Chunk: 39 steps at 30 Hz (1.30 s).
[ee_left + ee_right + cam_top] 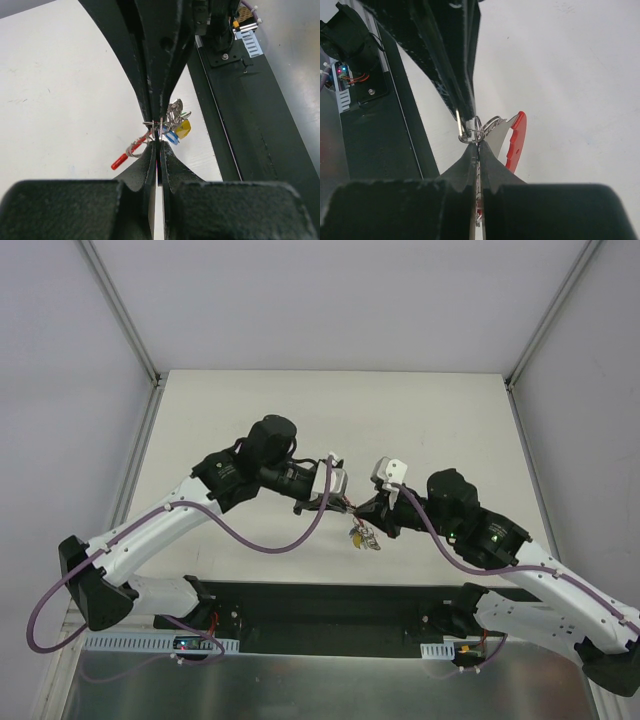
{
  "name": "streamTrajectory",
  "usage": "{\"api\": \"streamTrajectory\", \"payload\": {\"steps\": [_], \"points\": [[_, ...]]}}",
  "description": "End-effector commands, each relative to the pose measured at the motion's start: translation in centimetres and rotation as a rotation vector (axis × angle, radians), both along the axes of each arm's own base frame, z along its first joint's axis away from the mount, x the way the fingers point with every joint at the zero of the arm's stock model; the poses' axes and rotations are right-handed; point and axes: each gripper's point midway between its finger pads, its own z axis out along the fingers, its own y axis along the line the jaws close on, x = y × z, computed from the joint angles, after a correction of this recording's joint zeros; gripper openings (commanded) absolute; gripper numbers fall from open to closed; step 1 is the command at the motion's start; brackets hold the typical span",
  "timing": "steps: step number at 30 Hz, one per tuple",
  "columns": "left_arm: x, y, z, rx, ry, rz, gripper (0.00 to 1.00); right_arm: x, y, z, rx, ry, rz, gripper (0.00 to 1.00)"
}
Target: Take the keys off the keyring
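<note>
Pale walls on a slim metal frame closed in a white table point(250, 410), and a black base plate point(330, 605) ran along its near edge. Above the middle of the table the two black arms met tip to tip. The left pincer point(156, 146) had its jaws pressed together with no gap at the tips, and the right pincer point(478, 148) was closed just as tightly. Each appeared to nip the thin silvery metal keyring point(474, 131), which sat exactly where the two sets of tips came together. The bunch of small silvery keys point(362, 536) with coloured plastic heads hung from that ring, clear of the table and just below the joined tips. In the left wrist view, the yellow and blue heads lay just right of the left pincer's tips and a red-headed key stuck out to their lower left. In the right wrist view, that red head stood just right of the right pincer's tips, touching nothing else.
</note>
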Motion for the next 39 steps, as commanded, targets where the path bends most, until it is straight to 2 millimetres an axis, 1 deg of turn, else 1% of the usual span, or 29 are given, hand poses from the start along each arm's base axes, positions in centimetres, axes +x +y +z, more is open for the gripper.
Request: {"api": "streamTrajectory", "payload": {"steps": [1, 2, 5, 9, 10, 11, 12, 13, 16, 17, 19, 20, 21, 23, 25, 27, 28, 31, 35, 39], "points": [[-1.0, 0.8, 1.7, -0.062, -0.094, -0.023, 0.00, 0.9, -0.6, 1.1, 0.028, 0.002, -0.083, 0.01], [-1.2, 0.9, 1.4, -0.058, -0.087, -0.027, 0.00, 1.0, -0.7, 1.1, 0.027, 0.004, -0.090, 0.01], [-1.9, 1.3, 1.2, -0.057, -0.065, -0.038, 0.00, 1.3, -0.8, 1.0, 0.028, 0.009, -0.116, 0.01], [-1.5, 1.7, 0.7, -0.029, -0.057, 0.003, 0.00, 1.5, -0.7, 1.2, 0.051, 0.002, -0.126, 0.01], [-0.9, 1.7, 0.4, -0.013, -0.062, 0.035, 0.00, 1.6, -0.7, 1.5, 0.062, -0.004, -0.128, 0.01], [-0.8, 1.8, 0.3, -0.006, -0.060, 0.050, 0.04, 1.5, -0.6, 1.5, 0.060, -0.005, -0.124, 0.01], [-0.5, 1.8, 0.2, 0.004, -0.041, 0.074, 0.21, 1.4, -0.6, 1.7, 0.064, -0.011, -0.117, 0.01], [-0.3, 1.9, 0.0, 0.013, -0.038, 0.097, 0.27, 1.4, -0.6, 1.8, 0.065, -0.020, -0.113, 0.01], [-0.6, 2.0, 0.0, 0.015, 0.010, 0.114, 0.36, 1.4, -0.6, 2.2, 0.077, -0.042, -0.103, 0.01], [-0.7, 2.0, 0.1, 0.010, 0.025, 0.118, 0.37, 1.4, -0.6, 2.3, 0.079, -0.052, -0.100, 0.01], [-0.8, 1.4, 1.5, -0.047, 0.067, 0.140, 0.37, 1.4, -0.7, 2.6, 0.087, -0.067, -0.098, 0.01], [-1.2, 1.3, 1.7, -0.068, 0.095, 0.127, 0.38, 1.3, -0.6, 2.8, 0.093, -0.075, -0.090, 0.01], [-1.4, 0.8, 3.3, -0.132, 0.107, 0.128, 0.38, 1.2, -0.6, 2.8, 0.099, -0.078, -0.084, 0.01], [-1.7, 0.6, 3.7, -0.165, 0.154, 0.132, 0.40, 1.1, -0.5, 3.5, 0.122, -0.102, -0.075, 0.01], [-1.3, 0.3, 4.6, -0.203, 0.152, 0.152, 0.40, 1.0, -0.5, 3.7, 0.132, -0.114, -0.067, 0.01], [-0.7, 0.0, 5.0, -0.209, 0.191, 0.196, 0.39, 0.9, -0.4, 4.0, 0.133, -0.127, -0.053, 0.01], [-0.9, -0.2, 5.5, -0.218, 0.198, 0.184, 0.39, 0.8, -0.3, 3.9, 0.130, -0.128, -0.047, 0.01], [-1.2, -0.7, 5.8, -0.213, 0.251, 0.164, 0.38, 0.7, -0.2, 3.9, 0.122, -0.144, -0.033, 0.01], [-1.4, -0.9, 5.2, -0.190, 0.304, 0.163, 0.34, 0.8, -0.4, 4.3, 0.124, -0.166, -0.039, 0.01], [-1.8, -1.0, 4.5, -0.170, 0.339, 0.138, 0.36, 0.7, -0.5, 4.3, 0.117, -0.176, -0.036, 0.01]]}}
